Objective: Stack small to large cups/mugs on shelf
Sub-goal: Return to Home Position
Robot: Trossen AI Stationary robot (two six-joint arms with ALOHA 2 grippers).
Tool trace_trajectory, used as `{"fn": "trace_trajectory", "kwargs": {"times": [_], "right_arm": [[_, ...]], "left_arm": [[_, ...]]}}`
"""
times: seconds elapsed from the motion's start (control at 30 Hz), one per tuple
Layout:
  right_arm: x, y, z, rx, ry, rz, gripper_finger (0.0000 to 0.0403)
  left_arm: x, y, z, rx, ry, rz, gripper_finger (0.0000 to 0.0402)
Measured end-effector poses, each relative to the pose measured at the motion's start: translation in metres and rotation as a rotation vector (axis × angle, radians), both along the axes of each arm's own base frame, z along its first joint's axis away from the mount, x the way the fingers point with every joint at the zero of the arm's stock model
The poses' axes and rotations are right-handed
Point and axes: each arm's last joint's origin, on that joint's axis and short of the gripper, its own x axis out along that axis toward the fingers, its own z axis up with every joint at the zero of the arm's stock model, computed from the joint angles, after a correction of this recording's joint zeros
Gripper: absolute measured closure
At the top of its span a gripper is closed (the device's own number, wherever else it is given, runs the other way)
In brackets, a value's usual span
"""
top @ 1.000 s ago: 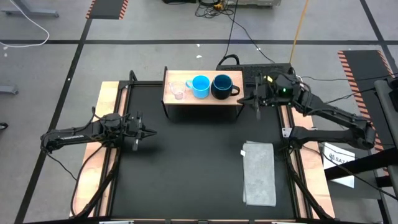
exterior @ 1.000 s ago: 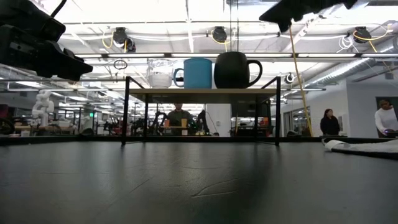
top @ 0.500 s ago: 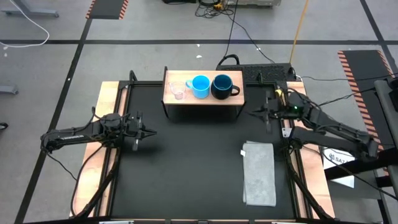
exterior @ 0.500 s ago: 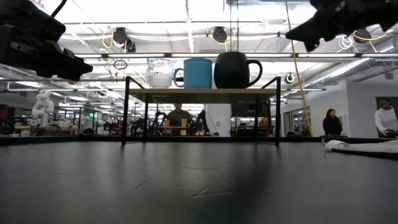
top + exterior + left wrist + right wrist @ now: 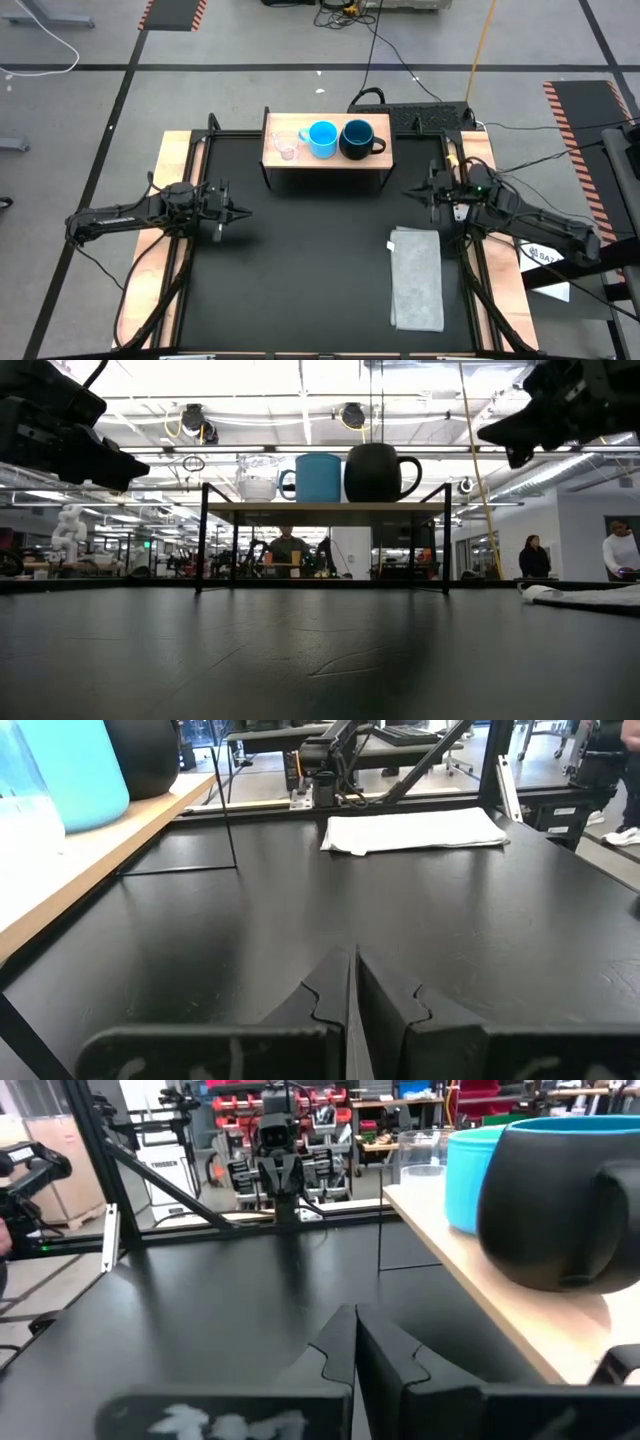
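Cups (image 5: 322,139) stand on shelf (image 5: 330,162), well apart from both closed jaws.

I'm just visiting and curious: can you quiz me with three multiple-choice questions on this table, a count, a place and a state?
1. How many cups stand on the shelf? A one; B two; C three.
2. Where does the grey cloth lie? A on the shelf; B flat on the black table; C draped over an arm.
3. The left gripper and right gripper are: A both shut and empty; B both wide open; C each holding a cup.
Answers: C, a clear cup, a light-blue mug and a dark mug stand in a row; B, the high view shows it there; A, each wrist view shows it closed, nothing between.
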Motion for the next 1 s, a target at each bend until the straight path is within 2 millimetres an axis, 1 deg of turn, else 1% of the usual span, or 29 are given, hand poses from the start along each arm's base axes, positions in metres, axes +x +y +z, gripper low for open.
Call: {"fn": "trace_trajectory", "kwargs": {"times": [0.27,0.6,0.77,0.83,0.9,1.0], "right_arm": [[0.001,0.002,-0.024,0.002,0.015,0.019,0.0403],[0.003,0.001,-0.053,-0.024,-0.04,0.011,0.0403],[0.003,0.0,-0.048,-0.067,-0.104,-0.013,0.0403],[0.004,0.0,-0.05,-0.066,-0.083,-0.017,0.0403],[0.005,0.001,-0.05,-0.084,-0.089,-0.012,0.0403],[0.006,0.003,-0.049,-0.097,-0.099,-0.027,0.0403]], "left_arm": [[0.0,0.0,0.001,0.001,-0.015,0.0,0.0376],[0.0,0.0,0.001,0.008,-0.016,-0.001,0.0376],[0.0,0.0,0.002,0.027,-0.021,-0.005,0.0376],[0.001,0.0,0.003,0.033,-0.035,-0.01,0.0376],[0.002,-0.001,0.003,0.03,-0.081,-0.049,0.0376],[0.005,-0.003,-0.006,0.016,-0.142,-0.118,0.0376]]}}
